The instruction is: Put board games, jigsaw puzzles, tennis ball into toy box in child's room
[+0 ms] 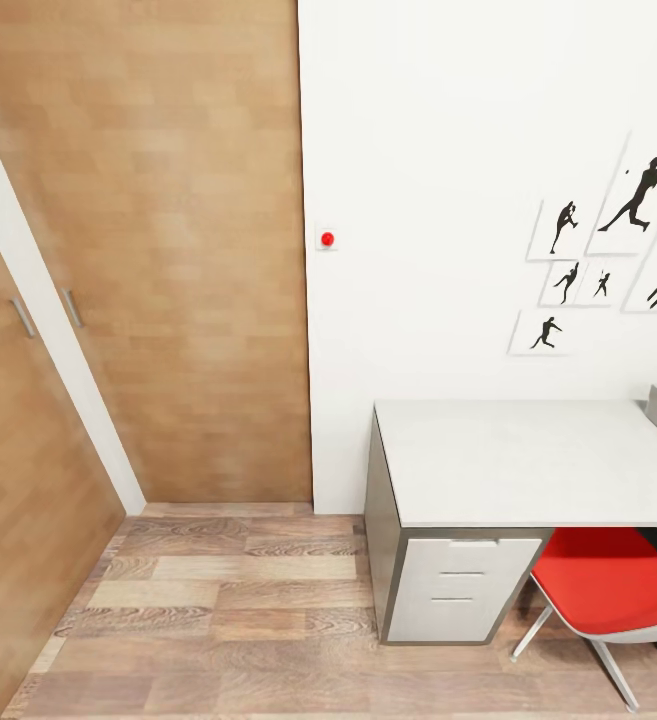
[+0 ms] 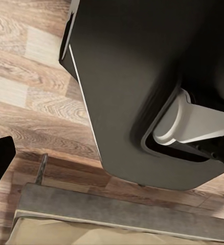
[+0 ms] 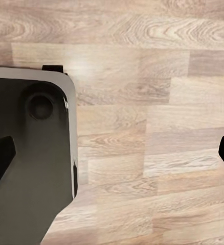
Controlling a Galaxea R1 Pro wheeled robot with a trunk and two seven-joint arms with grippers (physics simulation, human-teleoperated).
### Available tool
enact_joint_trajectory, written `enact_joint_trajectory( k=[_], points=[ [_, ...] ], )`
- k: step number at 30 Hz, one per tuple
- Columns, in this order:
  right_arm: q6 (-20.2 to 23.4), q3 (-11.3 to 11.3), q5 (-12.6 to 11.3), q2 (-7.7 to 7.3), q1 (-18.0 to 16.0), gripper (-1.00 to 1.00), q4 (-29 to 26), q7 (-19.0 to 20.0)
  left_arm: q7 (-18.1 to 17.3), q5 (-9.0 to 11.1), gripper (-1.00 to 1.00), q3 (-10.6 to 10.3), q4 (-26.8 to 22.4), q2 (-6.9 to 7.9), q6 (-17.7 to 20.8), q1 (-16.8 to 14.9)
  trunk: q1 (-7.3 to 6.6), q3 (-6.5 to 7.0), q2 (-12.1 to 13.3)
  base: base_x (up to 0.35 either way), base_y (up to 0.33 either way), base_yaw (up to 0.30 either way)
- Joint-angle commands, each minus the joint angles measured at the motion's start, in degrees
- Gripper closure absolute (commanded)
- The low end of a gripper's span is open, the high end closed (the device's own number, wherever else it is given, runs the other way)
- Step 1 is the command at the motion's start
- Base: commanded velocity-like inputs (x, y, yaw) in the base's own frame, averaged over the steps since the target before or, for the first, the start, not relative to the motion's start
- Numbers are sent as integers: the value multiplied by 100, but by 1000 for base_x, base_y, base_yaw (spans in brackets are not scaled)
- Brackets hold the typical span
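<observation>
Right tool (image 3: 112, 153): fingers spread, aimed down at floor (image 3: 158, 76) | left tool: state unclear | table (image 1: 528, 470) ahead

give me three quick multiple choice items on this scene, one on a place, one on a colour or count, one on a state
1. Where does the red chair stand in the head view?
A. by the wardrobe doors
B. tucked under the table
C. on top of the table

2. How many drawers does the white drawer unit show?
A. one
B. three
C. five

3. How are the wardrobe doors?
A. closed
B. wide open
C. taken off

Answers: 1 B, its seat sits beneath the table edge. 2 B, three fronts are stacked. 3 A, the wooden panels lie flush, handles outward.
</observation>
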Motion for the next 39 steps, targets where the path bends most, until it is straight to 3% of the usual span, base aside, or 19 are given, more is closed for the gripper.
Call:
enact_joint_trajectory(
  k=[1,39],
  points=[
    [-29,-41,42,4,-22,-100,15,-8,2,58,-100,-48,-21,4,36,5,3,-11,-11,0,0,0],
    [-33,-46,37,5,-85,-100,278,-8,2,47,-100,-35,-13,5,32,6,3,-11,-11,0,0,0]
  ],
)
